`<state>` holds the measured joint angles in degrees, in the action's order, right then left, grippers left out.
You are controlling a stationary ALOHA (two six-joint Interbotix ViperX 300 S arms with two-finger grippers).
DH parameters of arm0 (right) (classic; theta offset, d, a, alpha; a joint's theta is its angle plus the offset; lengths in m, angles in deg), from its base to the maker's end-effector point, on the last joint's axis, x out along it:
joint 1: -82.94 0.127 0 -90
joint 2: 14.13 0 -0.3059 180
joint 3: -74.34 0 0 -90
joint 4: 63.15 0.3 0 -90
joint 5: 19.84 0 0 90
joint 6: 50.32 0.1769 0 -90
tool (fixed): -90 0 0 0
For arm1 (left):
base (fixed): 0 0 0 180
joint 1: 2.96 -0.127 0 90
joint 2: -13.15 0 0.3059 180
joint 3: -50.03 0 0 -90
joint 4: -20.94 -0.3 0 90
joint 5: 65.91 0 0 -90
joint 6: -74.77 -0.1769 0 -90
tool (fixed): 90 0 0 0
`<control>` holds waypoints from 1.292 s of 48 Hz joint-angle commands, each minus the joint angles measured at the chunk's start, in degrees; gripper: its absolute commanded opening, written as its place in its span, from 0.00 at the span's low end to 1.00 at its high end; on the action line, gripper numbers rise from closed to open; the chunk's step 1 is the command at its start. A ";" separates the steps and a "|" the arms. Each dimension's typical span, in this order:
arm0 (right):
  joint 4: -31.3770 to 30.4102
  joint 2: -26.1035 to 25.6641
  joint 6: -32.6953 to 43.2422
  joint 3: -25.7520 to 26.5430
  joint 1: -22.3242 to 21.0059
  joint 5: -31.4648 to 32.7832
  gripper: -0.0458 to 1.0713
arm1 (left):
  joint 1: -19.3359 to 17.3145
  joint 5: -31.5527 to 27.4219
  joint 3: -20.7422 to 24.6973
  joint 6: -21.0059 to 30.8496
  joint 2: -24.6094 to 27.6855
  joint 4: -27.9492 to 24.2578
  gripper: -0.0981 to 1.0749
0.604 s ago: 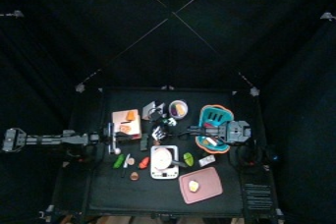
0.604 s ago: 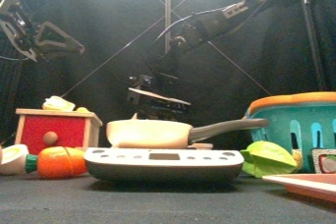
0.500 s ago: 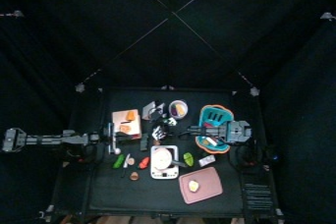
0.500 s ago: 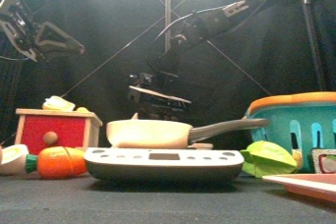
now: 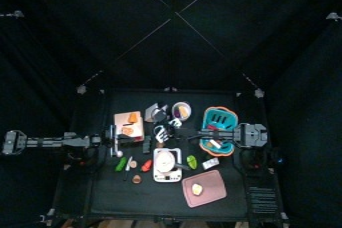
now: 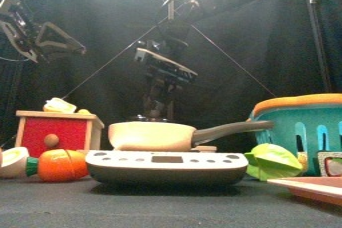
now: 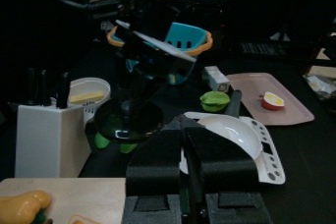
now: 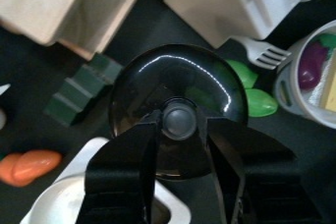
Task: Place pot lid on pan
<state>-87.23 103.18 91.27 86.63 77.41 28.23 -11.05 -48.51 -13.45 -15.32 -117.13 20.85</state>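
Right end effector (image 8: pixel 180 135) has its two black jaws clamped on the round knob of the shiny black pot lid (image 8: pixel 182 96), holding it tilted in the air behind the cream pan with a dark handle (image 6: pixel 167 133). That pan sits on the grey-and-white kitchen scale (image 6: pixel 167 165) on the tabletop (image 6: pixel 160 204). Left end effector (image 7: pixel 183 159) hangs closed and empty at the tabletop's left side, near the red-and-tan wooden box (image 6: pixel 59 131).

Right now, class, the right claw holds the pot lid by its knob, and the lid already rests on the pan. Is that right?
Not quite. The right claw does hold the pot lid by its knob, but the front view shows the lid hanging in the air behind the pan, not resting on it.
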 commanded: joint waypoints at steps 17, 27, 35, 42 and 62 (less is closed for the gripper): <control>3.78 -3.87 0.09 1.49 9.49 1.14 0.63 | -0.09 0.53 1.05 0.00 0.00 0.09 0.39; 4.48 -3.43 0.26 1.49 11.69 2.99 0.63 | -0.09 0.53 1.05 -0.09 0.00 0.00 0.39; 6.06 -2.72 0.26 1.58 12.66 3.43 0.63 | -0.09 0.53 0.97 0.00 0.00 0.00 0.39; 7.21 -2.11 0.26 1.67 13.54 3.69 0.63 | -0.18 0.53 0.97 -0.09 0.00 0.00 0.39; 7.29 -0.53 0.09 1.58 14.06 4.31 0.63 | -0.09 0.53 0.88 -0.09 0.00 0.00 0.39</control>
<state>-79.67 104.15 91.45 86.98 91.56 32.28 -11.05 -48.42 -13.45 -15.32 -117.13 20.94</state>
